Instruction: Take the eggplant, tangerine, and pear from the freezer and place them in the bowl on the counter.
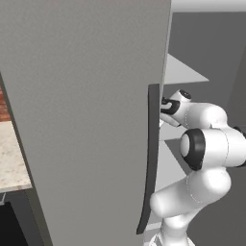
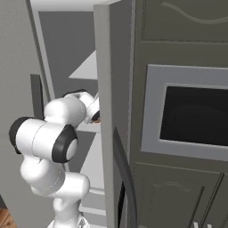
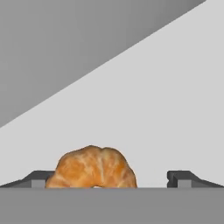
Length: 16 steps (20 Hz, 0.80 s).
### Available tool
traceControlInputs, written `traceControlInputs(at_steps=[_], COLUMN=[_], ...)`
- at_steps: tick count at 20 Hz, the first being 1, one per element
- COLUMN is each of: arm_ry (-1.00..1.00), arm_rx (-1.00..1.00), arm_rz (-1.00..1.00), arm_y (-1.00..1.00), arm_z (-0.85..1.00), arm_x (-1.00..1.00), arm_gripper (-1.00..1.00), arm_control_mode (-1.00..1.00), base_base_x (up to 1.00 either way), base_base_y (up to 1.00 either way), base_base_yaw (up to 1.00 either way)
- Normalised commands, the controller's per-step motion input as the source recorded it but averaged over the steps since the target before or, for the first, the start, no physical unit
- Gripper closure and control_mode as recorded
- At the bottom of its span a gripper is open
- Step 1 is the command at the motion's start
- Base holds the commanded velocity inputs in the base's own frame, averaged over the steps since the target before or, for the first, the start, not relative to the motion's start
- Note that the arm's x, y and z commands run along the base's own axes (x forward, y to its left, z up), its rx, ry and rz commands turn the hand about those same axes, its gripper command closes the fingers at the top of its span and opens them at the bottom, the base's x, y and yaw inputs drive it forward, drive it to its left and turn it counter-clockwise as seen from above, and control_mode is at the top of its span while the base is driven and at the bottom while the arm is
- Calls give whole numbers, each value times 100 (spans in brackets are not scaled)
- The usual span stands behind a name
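The freezer (image 1: 86, 120) is taking up most of the left base view, its big light-grey door standing open toward the camera with the long dark vertical handle (image 1: 150, 158) running down its edge. That door is blocking most of the interior from this side; pale grey shelves (image 1: 180, 72) are showing past its edge. In the right base view a second grey door panel (image 2: 109, 111) is standing between the freezer opening and a dark cabinet column (image 2: 178, 44) holding a built-in oven (image 2: 191, 116) with a dark window. A strip of beige speckled counter (image 1: 12, 158) is showing at the far left of the left base view, with red brick wall (image 1: 4, 103) above it.

The white arm (image 1: 206, 144) is reaching into the freezer between the two doors, forearm going in at shelf height, wrist partly hidden behind the door edges.

In the hand view the gripper (image 3: 107, 179) is standing wide open, the two dark fingertips (image 3: 181, 178) spread far apart and holding nothing. The tangerine (image 3: 92, 168) is sitting on the pale shelf (image 3: 166, 109) between the fingers, closer to the left finger in this view, just touching or nearly touching it, well apart from the right one. Its lower part is cut off at the view's bottom.
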Motion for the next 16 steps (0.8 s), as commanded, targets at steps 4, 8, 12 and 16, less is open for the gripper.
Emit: traceControlInputs(at_steps=[4, 8, 12, 16], arm_ry=[0, 0, 0, -11], arm_rx=[0, 0, 0, 0], arm_rz=[0, 0, 1, 0], arm_y=[14, 11, 3, 7], arm_z=[-48, -66, -69, -52], arm_x=[0, -10, -23, -53], arm_gripper=[100, 100, 100, 100], arm_control_mode=[-100, -100, -100, -100], base_base_x=[0, 0, 0, 0], base_base_y=[0, 0, 0, 0], base_base_yaw=[0, 0, 0, 0])
